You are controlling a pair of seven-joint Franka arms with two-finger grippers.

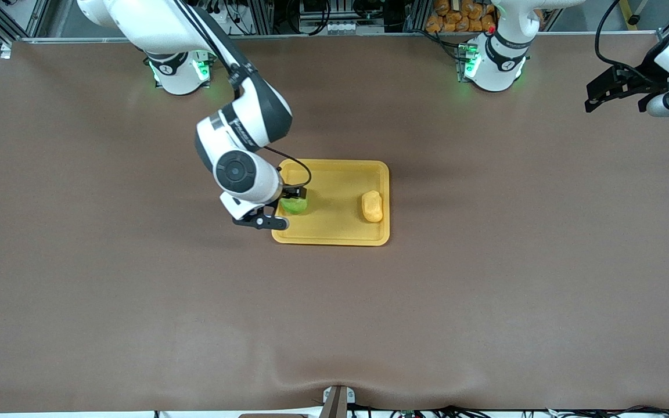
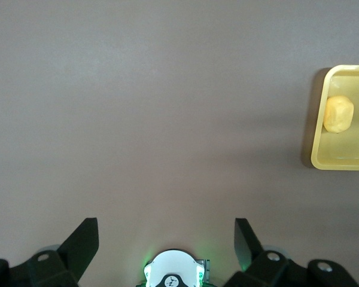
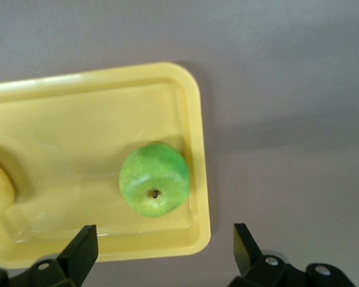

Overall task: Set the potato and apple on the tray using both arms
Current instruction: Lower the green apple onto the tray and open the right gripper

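Apple [image 3: 154,187] and potato [image 1: 372,206] both sit in the tray [image 1: 340,235], well apart. Right gripper [image 3: 161,251] hovers over the apple, fingers spread and empty. Left gripper [image 2: 167,242] waits, spread wide, apparently raised above bare table [image 2: 137,119].

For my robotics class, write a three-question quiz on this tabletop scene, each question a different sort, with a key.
1. True or false: the potato lies on the bare table, off the tray.
2. Multiple choice: the right gripper is A) shut on the apple, B) open above the apple, C) shut on the potato.
3. Fill in: the left gripper is open over the bare ____, toward the left arm's end.

Key
1. False: it lies on the tray.
2. B: the apple rests on the tray, free of the fingers.
3. Table.
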